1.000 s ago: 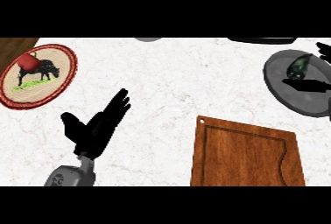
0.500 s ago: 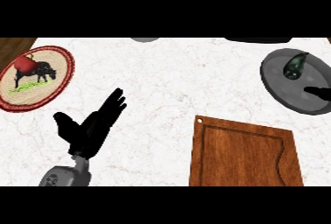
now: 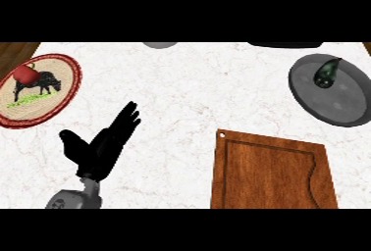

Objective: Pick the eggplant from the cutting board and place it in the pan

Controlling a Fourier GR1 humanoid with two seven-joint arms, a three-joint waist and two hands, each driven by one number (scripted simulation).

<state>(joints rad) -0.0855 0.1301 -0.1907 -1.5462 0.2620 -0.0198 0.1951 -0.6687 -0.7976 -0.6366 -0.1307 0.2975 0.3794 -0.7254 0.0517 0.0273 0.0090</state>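
Eggplant [image 3: 327,73] is seen lying inside the pan [image 3: 340,105], toward its upper left part, well apart from the bare cutting board [image 3: 272,171]. It is judged light, fairly stiff and smooth-skinned, so likely slippery; a hold across its thicker middle would be favoured over the tapered stem end. The left hand [image 3: 105,144] is held over the bench [image 3: 188,93] with fingers straight and spread, clamped on nothing. The right hand is not shown.
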